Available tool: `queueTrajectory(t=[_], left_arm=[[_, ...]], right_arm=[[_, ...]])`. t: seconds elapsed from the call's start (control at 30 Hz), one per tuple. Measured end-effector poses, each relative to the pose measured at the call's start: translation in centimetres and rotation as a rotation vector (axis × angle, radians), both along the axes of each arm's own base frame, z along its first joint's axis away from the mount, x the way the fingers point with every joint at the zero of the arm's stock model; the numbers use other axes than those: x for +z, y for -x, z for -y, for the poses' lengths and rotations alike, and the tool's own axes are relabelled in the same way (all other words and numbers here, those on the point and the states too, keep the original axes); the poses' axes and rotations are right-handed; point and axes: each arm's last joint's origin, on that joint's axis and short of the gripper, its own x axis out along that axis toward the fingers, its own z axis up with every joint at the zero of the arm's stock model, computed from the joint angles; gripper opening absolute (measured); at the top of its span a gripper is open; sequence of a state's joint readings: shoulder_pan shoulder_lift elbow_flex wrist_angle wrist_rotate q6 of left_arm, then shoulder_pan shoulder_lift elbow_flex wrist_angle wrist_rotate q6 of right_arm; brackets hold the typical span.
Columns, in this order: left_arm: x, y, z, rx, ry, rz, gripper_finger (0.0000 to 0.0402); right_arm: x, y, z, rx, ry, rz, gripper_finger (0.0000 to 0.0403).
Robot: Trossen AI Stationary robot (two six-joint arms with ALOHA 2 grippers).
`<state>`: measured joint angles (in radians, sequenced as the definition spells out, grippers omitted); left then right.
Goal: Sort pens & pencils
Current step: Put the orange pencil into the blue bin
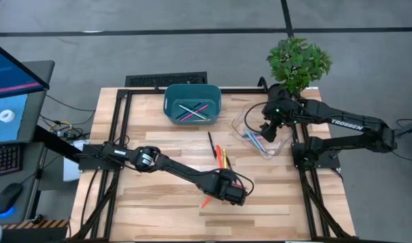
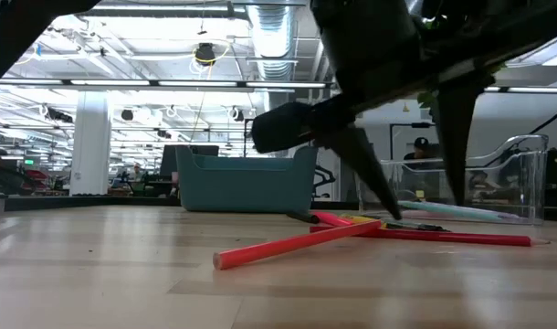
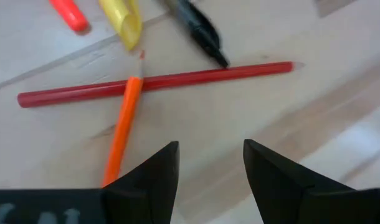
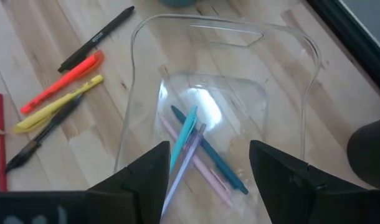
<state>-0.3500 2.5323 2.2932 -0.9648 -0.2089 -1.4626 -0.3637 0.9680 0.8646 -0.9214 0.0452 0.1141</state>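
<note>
Wooden bench: we see left pincer released near crossed orange pencil and red pencil; it may grab both. Right pincer released above clear tray.

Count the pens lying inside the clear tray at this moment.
4, overlapping on the floor of the clear tray: a teal pen, a dark teal pen, a lilac pen, a pink pen. The right gripper may hide more.

Orange pencil crosses red pencil (pincer open)
</note>
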Motion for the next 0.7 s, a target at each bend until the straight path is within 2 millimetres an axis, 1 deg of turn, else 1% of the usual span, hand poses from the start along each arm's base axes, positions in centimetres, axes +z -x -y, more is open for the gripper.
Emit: queueTrajectory(t=[0.33, 0.4, 0.57, 0.7], left_arm=[[0.1, -0.1, 0.1, -0.002, 0.031, 0.007, 0.0169], [0.6, 0.0, 0.1, -0.004, 0.039, 0.011, 0.0169], [2.5, 0.5, 0.1, -0.007, 0.064, 0.028, 0.0169], [3.4, 1.3, 0.0, 0.009, 0.047, -0.008, 0.0169]], right_arm=[[0.1, -0.2, 0.1, 0.009, 0.011, 0.015, 0.0239], [0.1, -0.2, 0.1, 0.009, 0.012, 0.016, 0.0239], [0.1, -0.2, 0.1, 0.009, 0.014, 0.022, 0.0239], [0.1, -0.2, 0.1, 0.010, 0.014, 0.024, 0.0239]])
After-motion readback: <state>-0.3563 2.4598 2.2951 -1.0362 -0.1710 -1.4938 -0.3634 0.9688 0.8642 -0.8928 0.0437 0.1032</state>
